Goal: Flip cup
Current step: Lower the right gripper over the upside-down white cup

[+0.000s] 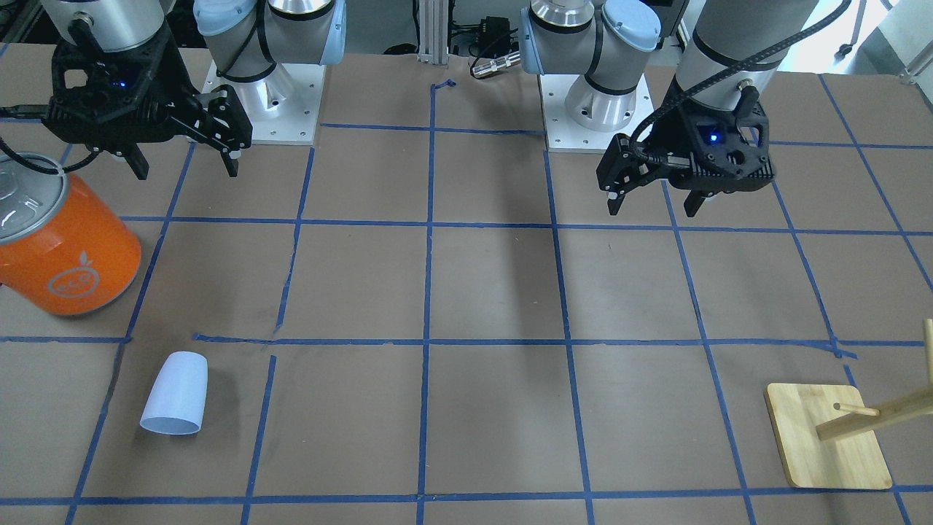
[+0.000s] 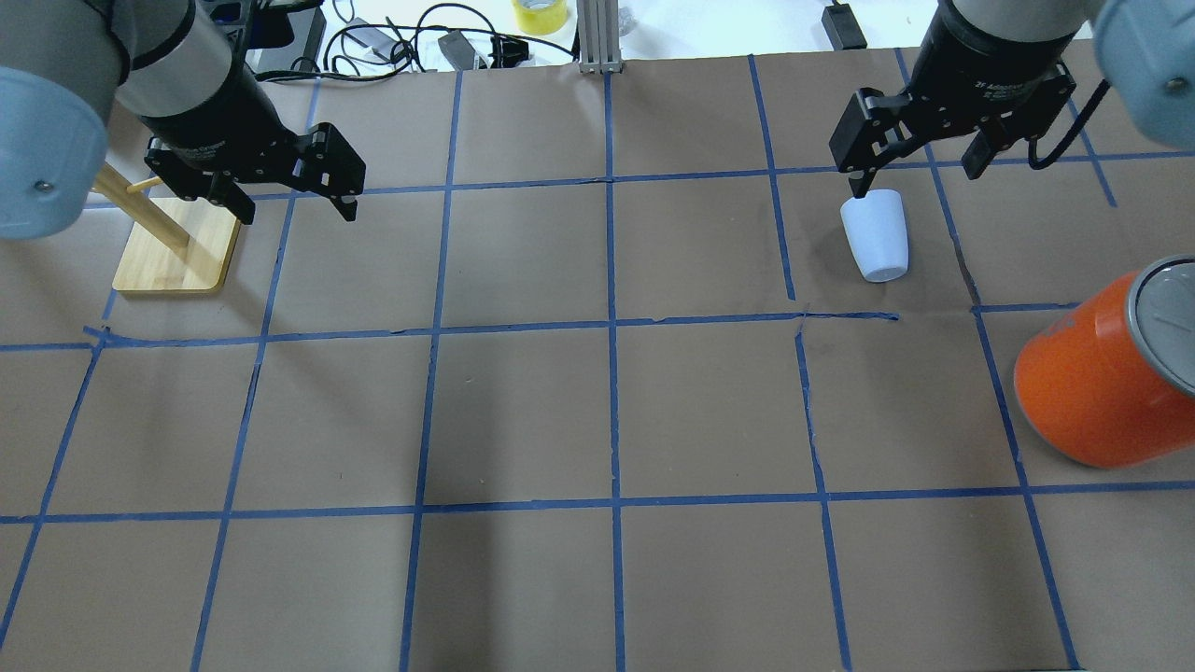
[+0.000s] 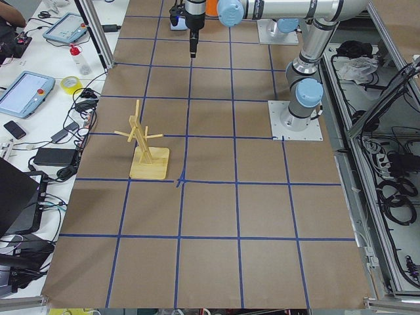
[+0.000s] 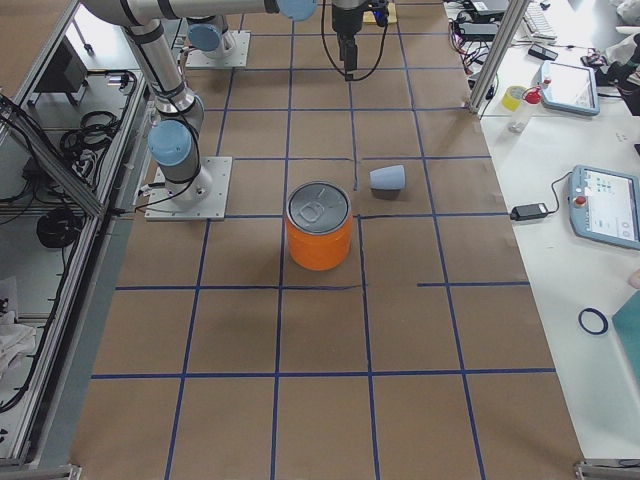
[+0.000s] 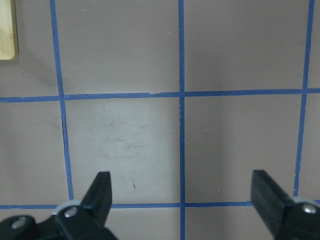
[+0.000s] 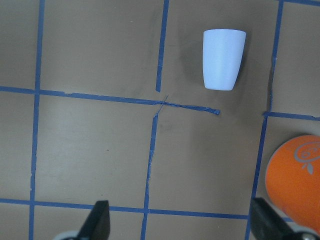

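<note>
You're looking at the cup (image 1: pixel 175 394) lying on its side on the tabletop (image 1: pixel 496 292), lower left of the front view, just below the orange can (image 1: pixel 69 251). Your right claw (image 1: pixel 186 170) is hanging wide open at upper left, gripping nothing. The left claw (image 1: pixel 652 209) is hanging open too at upper right, with the wooden rack (image 1: pixel 824 445) sitting at lower right.

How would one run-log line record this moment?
cup: lying on side, untouched | right gripper: open, empty | left gripper: open, empty | flip: pending
</note>
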Robot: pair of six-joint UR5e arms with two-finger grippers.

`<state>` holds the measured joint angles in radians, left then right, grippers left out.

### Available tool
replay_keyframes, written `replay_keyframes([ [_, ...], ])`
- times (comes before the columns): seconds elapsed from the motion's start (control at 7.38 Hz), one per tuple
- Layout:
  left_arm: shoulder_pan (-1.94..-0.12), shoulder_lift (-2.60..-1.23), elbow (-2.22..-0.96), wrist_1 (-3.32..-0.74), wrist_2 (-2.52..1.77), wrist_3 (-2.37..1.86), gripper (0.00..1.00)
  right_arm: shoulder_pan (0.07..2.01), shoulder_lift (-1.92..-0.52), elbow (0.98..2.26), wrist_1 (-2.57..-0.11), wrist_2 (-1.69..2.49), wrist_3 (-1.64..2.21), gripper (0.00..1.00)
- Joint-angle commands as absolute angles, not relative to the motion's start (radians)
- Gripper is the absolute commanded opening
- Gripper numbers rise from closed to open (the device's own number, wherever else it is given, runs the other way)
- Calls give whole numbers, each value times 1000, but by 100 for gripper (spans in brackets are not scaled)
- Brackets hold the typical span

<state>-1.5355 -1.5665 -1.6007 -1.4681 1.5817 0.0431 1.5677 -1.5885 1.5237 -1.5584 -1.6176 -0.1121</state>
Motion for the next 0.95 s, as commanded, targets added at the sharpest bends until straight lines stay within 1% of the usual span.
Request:
replay_keyframes([
  [0.0,-1536,-1565,-1600,-1468,1583,43,100,1566,-1588,1528,-1560,-1621,-112,100],
  [0.81,-1536,-1565,-1600,-1468,1583,48,100,1510,-1569,1523,-1566,-1597,-118,100],
])
